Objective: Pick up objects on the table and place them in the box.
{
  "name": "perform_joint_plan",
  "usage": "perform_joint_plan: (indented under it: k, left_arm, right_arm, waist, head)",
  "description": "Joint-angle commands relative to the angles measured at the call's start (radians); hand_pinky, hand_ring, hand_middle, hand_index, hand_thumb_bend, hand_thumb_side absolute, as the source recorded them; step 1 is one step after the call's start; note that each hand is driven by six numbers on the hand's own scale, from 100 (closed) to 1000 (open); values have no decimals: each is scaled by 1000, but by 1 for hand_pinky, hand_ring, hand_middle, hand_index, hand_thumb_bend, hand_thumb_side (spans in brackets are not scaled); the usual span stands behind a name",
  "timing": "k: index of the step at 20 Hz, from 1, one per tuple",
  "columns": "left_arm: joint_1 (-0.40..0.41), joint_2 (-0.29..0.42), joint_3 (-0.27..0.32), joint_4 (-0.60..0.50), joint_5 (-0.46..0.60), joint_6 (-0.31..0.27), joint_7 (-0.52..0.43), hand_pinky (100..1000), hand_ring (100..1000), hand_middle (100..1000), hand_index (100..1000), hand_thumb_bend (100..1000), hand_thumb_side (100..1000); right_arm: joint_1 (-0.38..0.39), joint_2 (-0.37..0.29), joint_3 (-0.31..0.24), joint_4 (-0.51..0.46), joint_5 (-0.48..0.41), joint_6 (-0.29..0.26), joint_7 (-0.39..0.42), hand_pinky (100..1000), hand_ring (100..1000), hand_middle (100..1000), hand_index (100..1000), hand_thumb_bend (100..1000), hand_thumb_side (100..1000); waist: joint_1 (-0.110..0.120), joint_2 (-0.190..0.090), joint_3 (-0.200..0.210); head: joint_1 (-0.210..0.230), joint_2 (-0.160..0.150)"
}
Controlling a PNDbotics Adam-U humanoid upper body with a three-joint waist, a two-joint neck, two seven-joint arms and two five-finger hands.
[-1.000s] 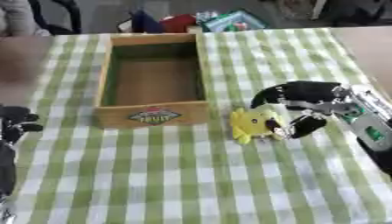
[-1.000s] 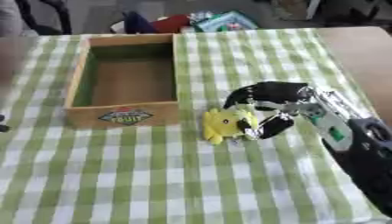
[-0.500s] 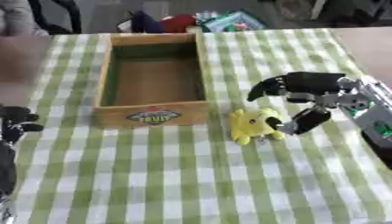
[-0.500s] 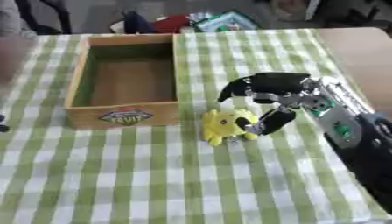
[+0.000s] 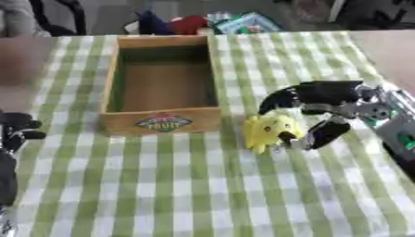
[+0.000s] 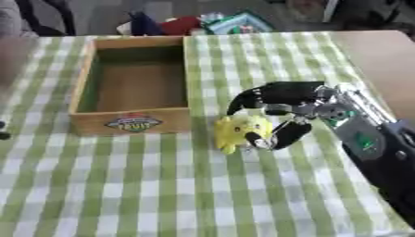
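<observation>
A yellow plush toy lies on the green checked cloth just right of the wooden box, whose inside is bare. My right hand comes in from the right. Its fingers arch over the toy's top and its thumb lies against the toy's right side, so the toy sits in the curl of the hand. The toy still rests on the cloth. My left hand stays at the left edge, fingers relaxed, holding nothing.
Red, blue and teal items are piled beyond the table's far edge behind the box. Bare wooden tabletop shows at the right past the cloth. Checked cloth stretches toward me in front of the box and toy.
The right hand, spread wider above the toy half a second ago, has come down and curled round it. The toy and the left hand have not shifted.
</observation>
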Motion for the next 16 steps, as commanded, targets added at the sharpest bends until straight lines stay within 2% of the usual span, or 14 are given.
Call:
perform_joint_plan:
  k: [1,5,7,9,11,14,16]
  left_arm:
    - [-8,20,2,-13,1,-1,-3,533,585,539,471,100,649]
    - [-7,19,2,-12,2,0,-3,533,585,539,471,100,649]
    - [-7,19,1,-12,2,0,-3,533,585,539,471,100,650]
    - [-7,20,1,-12,2,0,-3,533,585,539,471,100,650]
    - [-7,20,1,-12,2,0,-3,533,585,539,471,100,649]
    - [-6,20,1,-11,2,0,-3,533,585,539,471,100,650]
    - [-6,20,1,-11,2,0,-3,533,585,539,471,100,649]
  right_arm:
    - [-22,-2,-10,39,49,-15,-25,742,888,879,922,100,364]
    - [-29,12,-5,77,112,-36,-70,742,884,876,919,100,368]
    - [-29,16,1,87,133,-47,-78,730,846,855,906,100,366]
    - [-29,18,3,93,152,-54,-83,675,744,782,857,100,378]
    - [-30,19,0,94,166,-58,-104,615,600,670,768,100,373]
    - [-33,17,-6,85,195,-57,-179,524,455,531,635,100,352]
    - [-36,18,-10,82,212,-53,-254,450,385,473,572,100,326]
  waist:
    - [3,-19,2]
    - [4,-18,3]
    - [4,-17,2]
    - [4,-17,1]
    - [5,-17,1]
    - [5,-18,0]
    - [5,-19,0]
  head:
    - [-4,-11]
    - [-6,-10]
    - [-5,-10]
    - [-6,-9]
    - [-6,-9]
    - [-6,-9]
    - [-6,-9]
